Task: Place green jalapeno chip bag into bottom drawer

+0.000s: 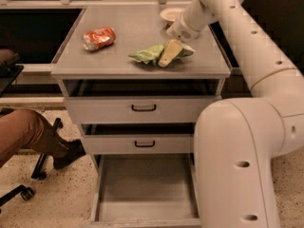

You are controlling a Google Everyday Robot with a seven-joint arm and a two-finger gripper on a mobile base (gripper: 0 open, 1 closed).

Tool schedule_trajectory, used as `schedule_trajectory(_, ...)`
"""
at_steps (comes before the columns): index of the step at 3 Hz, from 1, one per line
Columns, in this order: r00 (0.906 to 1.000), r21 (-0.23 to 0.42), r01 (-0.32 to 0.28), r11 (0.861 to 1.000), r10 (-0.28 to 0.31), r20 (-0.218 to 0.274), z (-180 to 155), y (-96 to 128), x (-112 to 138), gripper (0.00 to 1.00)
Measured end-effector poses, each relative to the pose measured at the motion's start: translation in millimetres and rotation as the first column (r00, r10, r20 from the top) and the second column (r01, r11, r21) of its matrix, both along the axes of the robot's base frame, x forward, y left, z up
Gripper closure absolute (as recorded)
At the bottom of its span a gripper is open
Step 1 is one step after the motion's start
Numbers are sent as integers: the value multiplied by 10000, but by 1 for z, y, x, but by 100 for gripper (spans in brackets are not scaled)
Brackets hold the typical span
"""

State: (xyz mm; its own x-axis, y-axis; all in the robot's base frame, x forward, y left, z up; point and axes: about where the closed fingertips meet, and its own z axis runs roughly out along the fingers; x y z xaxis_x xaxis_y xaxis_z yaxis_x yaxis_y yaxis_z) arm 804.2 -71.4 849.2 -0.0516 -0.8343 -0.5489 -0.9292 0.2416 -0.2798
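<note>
The green jalapeno chip bag [151, 54] lies crumpled on the grey cabinet top [118, 56], near its front right. My gripper [167, 57] comes down from the upper right, its pale fingers over the bag's right half. The bottom drawer [146, 194] is pulled out at the foot of the cabinet, showing its flat grey floor with nothing in it. The two shallower drawers with black handles sit above it, slightly open.
A crushed red-orange can [99, 38] lies at the cabinet top's left. A white bowl [171, 14] stands at the back right. My big white arm [237, 165] fills the right side, beside the drawers. A person's leg [33, 134] and chair wheels are at the lower left.
</note>
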Motion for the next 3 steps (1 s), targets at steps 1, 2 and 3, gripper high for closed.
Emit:
schedule_trajectory(1,10000,52,-2,10000,1,55,2,1,2,42)
schedule_trajectory(2,10000,52,-4,10000,3,52,2,1,2,65)
schedule_trajectory(3,9998,-167,-87,9998,90,203,15,-12,-17,88)
